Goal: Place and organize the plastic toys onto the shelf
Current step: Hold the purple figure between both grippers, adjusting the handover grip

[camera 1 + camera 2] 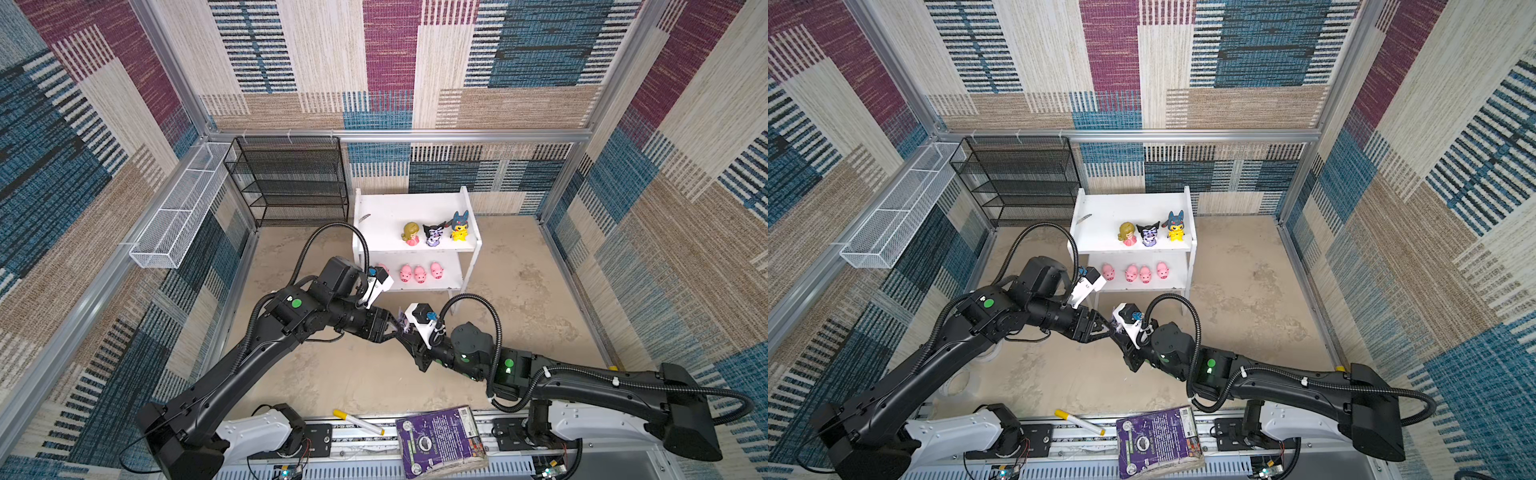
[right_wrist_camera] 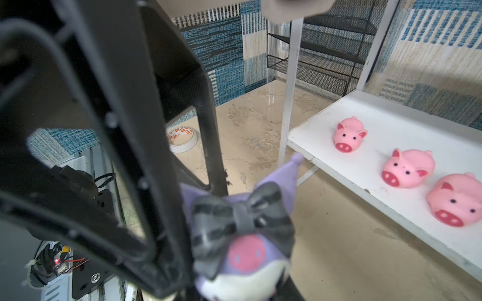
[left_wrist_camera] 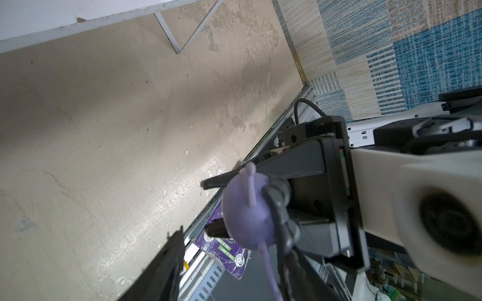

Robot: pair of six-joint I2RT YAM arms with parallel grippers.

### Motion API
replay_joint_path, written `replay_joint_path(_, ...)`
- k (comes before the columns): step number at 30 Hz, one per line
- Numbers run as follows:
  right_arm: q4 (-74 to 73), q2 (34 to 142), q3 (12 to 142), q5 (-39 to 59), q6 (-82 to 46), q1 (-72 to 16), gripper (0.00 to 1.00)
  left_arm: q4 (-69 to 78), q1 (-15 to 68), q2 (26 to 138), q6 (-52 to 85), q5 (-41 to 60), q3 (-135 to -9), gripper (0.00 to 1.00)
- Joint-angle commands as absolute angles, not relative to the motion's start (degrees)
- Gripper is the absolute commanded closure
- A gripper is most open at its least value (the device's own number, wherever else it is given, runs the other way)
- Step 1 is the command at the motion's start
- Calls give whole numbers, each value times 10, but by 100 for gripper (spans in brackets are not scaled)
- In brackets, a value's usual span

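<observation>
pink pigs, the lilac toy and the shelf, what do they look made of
The pink pigs look like soft matte plastic or vinyl: rounded moulded shapes, painted snouts. The lilac toy: similar matte plastic, painted details. The shelf: white-painted board, probably wood or composite, given a dark chip at its edge; thin legs look metal.

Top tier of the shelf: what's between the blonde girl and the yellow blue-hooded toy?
The black-purple eared toy stands between the blonde girl and the yellow blue-hooded toy, seen in both top views.

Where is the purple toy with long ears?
In both top views the lilac eared toy is mid-scene, pinched in the right gripper just in front of the shelf, with the left gripper beside it.
</observation>
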State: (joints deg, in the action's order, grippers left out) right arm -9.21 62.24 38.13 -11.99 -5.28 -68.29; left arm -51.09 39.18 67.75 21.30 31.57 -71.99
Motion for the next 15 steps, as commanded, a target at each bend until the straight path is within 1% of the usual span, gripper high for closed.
replay_joint_path(1, -118, 621, 385, -120, -41, -687, 82, -456, 391, 681, 235, 319, -728, 41)
replay_joint_path(3, -118, 621, 384, -128, -42, -688, 82, -448, 391, 686, 239, 327, -732, 41)
replay_joint_path(4, -117, 621, 384, -128, -42, -687, 82, -445, 391, 687, 242, 346, -734, 41)
replay_joint_path(10, -111, 627, 389, -145, -46, -687, 82, -408, 391, 691, 253, 387, -731, 35)
replay_joint_path(13, -119, 622, 386, -142, -46, -688, 82, -411, 391, 699, 251, 382, -733, 35)
replay_joint_path(15, -123, 619, 384, -142, -44, -689, 82, -410, 391, 704, 252, 382, -733, 39)
